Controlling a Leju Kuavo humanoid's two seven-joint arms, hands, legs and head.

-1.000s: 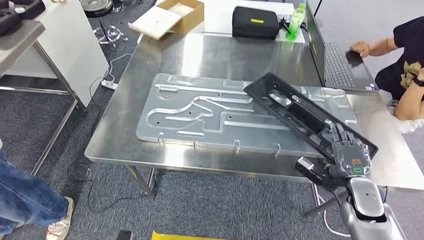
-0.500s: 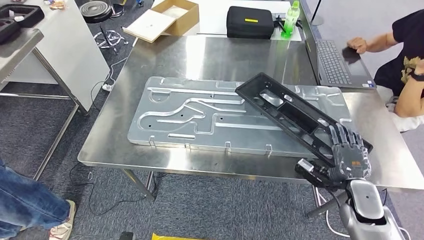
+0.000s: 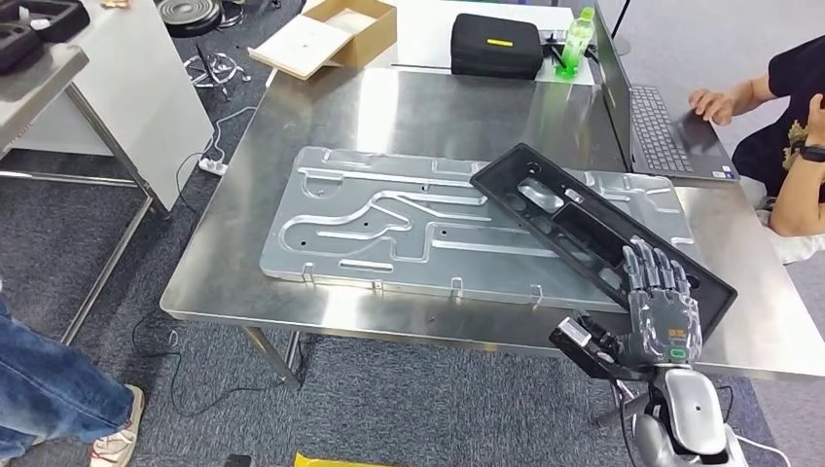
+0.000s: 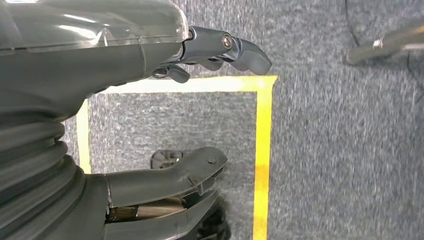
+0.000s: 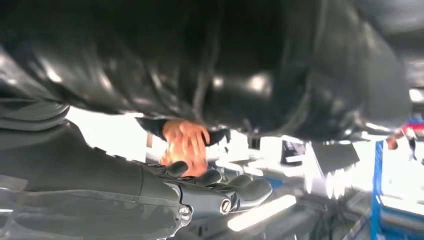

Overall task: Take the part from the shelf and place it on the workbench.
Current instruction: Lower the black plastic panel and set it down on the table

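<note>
The long black plastic part (image 3: 584, 219) lies slanted across the machined aluminium plate (image 3: 389, 224) on the steel workbench (image 3: 438, 107), its near end by the front right edge. My right hand (image 3: 657, 306) stands at that near end with its fingers stretched and spread over the part, the thumb down below the table edge; it grips nothing. In the right wrist view, that hand (image 5: 165, 192) sits beneath a dark, blurred, shiny surface. My left hand (image 4: 115, 55) hangs over grey carpet, fingers apart and empty.
A laptop (image 3: 666, 122) sits at the bench's right edge, where a seated person (image 3: 788, 126) rests a hand on it. A black case (image 3: 496, 44), a green bottle (image 3: 576, 39) and a cardboard box (image 3: 336, 31) stand behind. Someone in jeans (image 3: 49, 389) stands at front left.
My right hand has moved slightly up and to the side. The part still lies across the plate. The camera has shifted slightly.
</note>
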